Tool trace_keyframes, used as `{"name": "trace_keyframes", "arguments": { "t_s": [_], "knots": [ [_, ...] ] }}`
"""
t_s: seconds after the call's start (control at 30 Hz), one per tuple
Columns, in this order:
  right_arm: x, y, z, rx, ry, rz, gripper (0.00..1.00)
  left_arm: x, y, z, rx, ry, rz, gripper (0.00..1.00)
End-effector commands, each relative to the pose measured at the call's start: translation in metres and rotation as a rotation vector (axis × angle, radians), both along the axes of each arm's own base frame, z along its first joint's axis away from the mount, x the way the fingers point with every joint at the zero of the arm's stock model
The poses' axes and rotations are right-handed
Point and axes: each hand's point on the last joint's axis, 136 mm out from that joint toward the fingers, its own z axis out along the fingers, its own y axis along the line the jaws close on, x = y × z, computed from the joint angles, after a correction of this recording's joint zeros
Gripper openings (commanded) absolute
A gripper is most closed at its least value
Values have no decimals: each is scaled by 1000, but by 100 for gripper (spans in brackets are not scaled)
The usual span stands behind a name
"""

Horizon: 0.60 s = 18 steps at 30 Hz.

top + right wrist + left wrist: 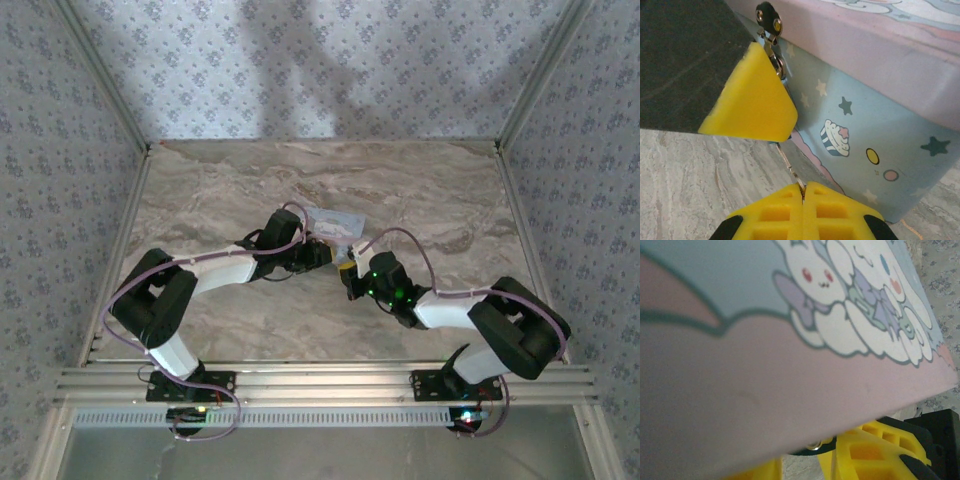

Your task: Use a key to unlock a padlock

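My right gripper [803, 192] is shut on the bow of the thin brass key [790, 167]. The key's blade runs up and left under a yellow finger [750, 100] of the left gripper. There only a teal sliver of the padlock [771, 143] peeks out; the rest is hidden by that finger. The padlock hangs from the black hasp [768, 19] on the light-blue tin [880, 125]. My left gripper [807, 462] sits under the tin's lid [740, 315], its fingers a little apart, gripping at the padlock. From above, both grippers [325, 255] [350, 275] meet at the tin's near edge.
The tin [335, 222] stands mid-table on the marble top [420, 200], closed in by patterned walls on three sides. A shiny ring [815, 445] shows under the lid's rim. Open tabletop lies left, right and behind the tin.
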Motion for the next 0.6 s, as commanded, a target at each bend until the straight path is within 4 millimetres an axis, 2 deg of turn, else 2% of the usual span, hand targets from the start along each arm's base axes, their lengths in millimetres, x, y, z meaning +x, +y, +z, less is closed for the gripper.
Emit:
{"name": "trace_keyframes", "arguments": {
  "t_s": [0.0, 0.23, 0.57],
  "knots": [
    [13, 11, 20, 33, -65, 10, 0, 1, -12, 13, -40, -17, -23, 25],
    [17, 12, 18, 30, -82, 0, 0, 0, -14, 16, -43, -15, -25, 25],
    [20, 21, 30, 88, -97, 22, 0, -1, -18, 15, -42, -11, -27, 25]
  ]
}}
